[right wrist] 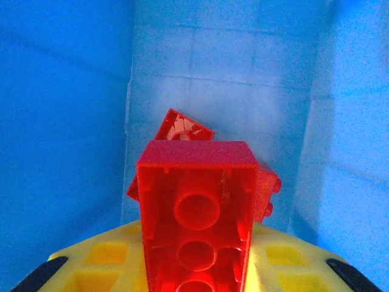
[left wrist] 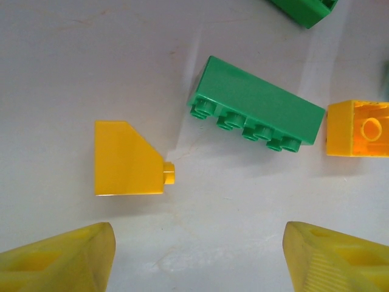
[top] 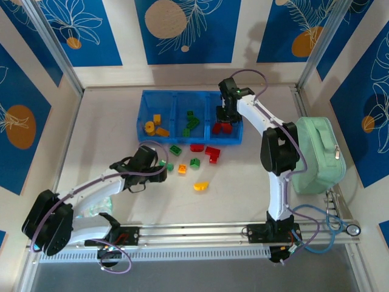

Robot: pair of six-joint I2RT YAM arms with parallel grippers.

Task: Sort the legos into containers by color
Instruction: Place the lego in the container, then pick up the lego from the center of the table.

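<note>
robot lab cell, printed wall panels [top: 182, 30]

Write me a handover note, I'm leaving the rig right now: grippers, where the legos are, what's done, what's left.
Right gripper: opening around a red brick over the tray's right compartment, not yet released.
Left gripper: open above the table, a yellow sloped brick and a green brick just ahead.
Done: yellow bricks in the left compartment, greens middle, reds right.
Left: about seven loose bricks on the table in front of the tray.
</note>
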